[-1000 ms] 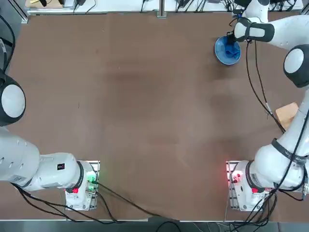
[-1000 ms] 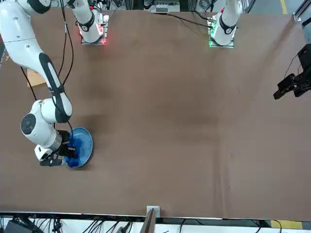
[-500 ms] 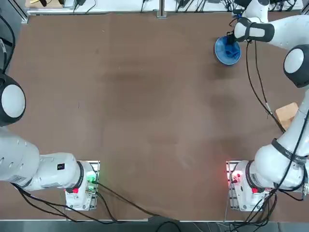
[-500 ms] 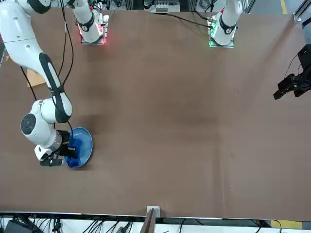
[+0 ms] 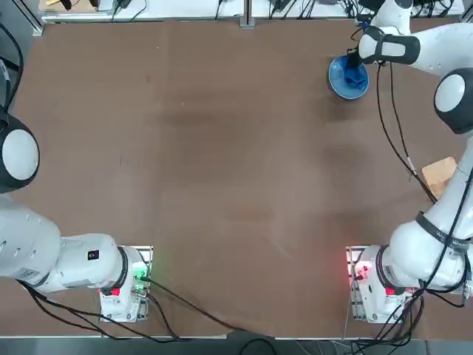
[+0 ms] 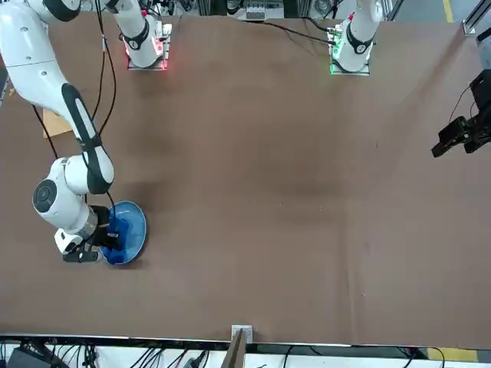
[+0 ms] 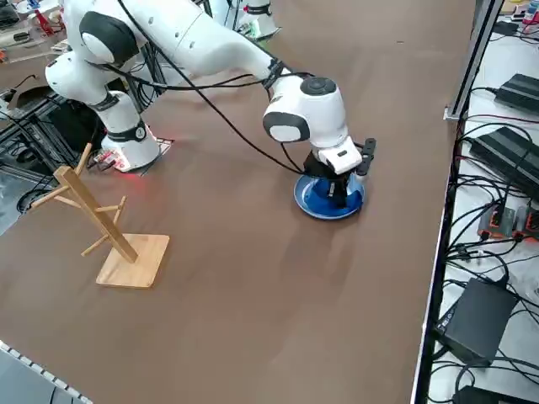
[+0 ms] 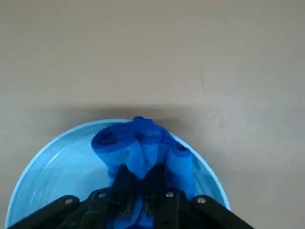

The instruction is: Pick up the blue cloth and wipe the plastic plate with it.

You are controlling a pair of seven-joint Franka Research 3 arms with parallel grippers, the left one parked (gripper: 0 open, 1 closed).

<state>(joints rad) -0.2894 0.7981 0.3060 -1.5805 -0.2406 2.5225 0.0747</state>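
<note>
Right wrist view: right gripper [image 8: 141, 183] is seen clamped shut on the bunched blue cloth [image 8: 140, 145], pressed inside the plastic plate [image 8: 52, 164] at the bench's far right corner; position barely changed since earlier frames, gripper judged holding still.

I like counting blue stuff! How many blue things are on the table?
2. The plate sits near the table's far right corner, and the cloth lies bunched on it, pinched in the right gripper's fingers. Nothing else blue shows.
</note>
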